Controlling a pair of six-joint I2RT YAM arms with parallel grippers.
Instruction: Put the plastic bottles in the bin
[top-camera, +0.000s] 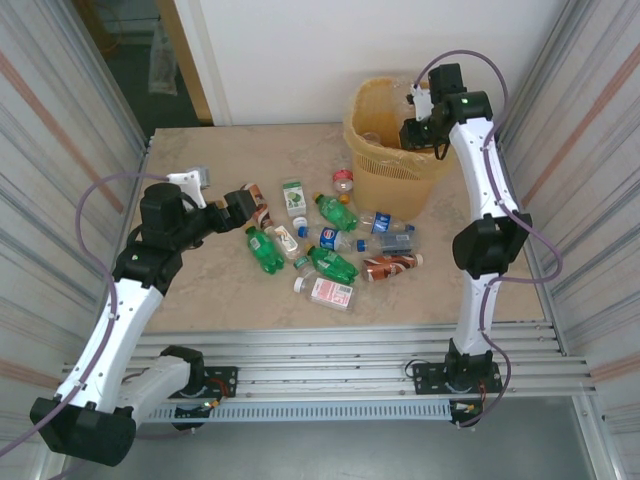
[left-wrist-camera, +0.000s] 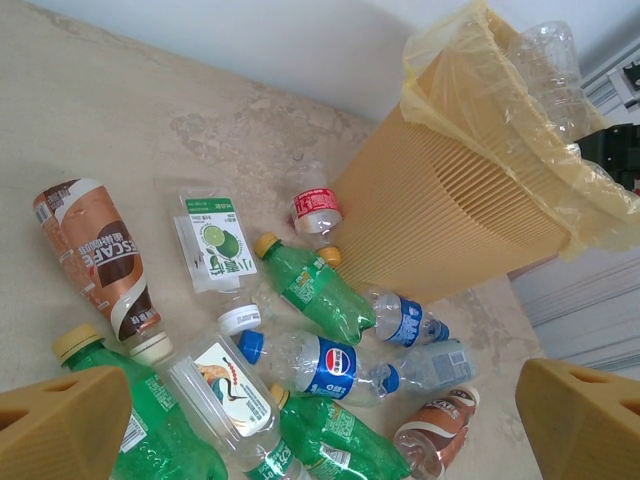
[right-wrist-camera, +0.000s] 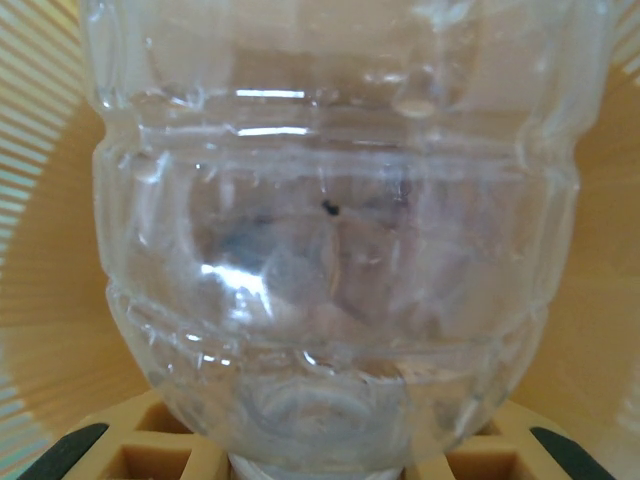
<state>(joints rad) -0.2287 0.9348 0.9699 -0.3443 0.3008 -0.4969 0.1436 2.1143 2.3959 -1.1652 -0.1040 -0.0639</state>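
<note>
Clear bottle (right-wrist-camera: 330, 250): empty, thin-walled, ribbed. My read is it's very light, dents under squeeze, slick surface. It's up at the mouth of the bin (top-camera: 400, 185), with the lattice wall behind it in the right wrist view. The right gripper (top-camera: 418, 128) is clamped on it low, at the neck end, which looks like the stiffest spot. Good hold point: the body would just crumple.

The bin sits at the table's far edge, toward the right corner.

The rest of the bottles lie on their sides mid-table (top-camera: 200, 290), bunched between the bin and the left gripper (top-camera: 243, 207): green bottle (left-wrist-camera: 315, 290), Pepsi bottle (left-wrist-camera: 320, 365), Nescafé bottle (left-wrist-camera: 100, 265), plus a few more, several touching or overlapping.

I'd expect them to roll or skid if nudged. Take them across the body near the label, or at the cap shoulder. The Nescafé one is off to the left side, easiest access.

Left gripper hangs over the pile's near-left side, fingertips (left-wrist-camera: 65, 425) spread wide, nothing between them.
</note>
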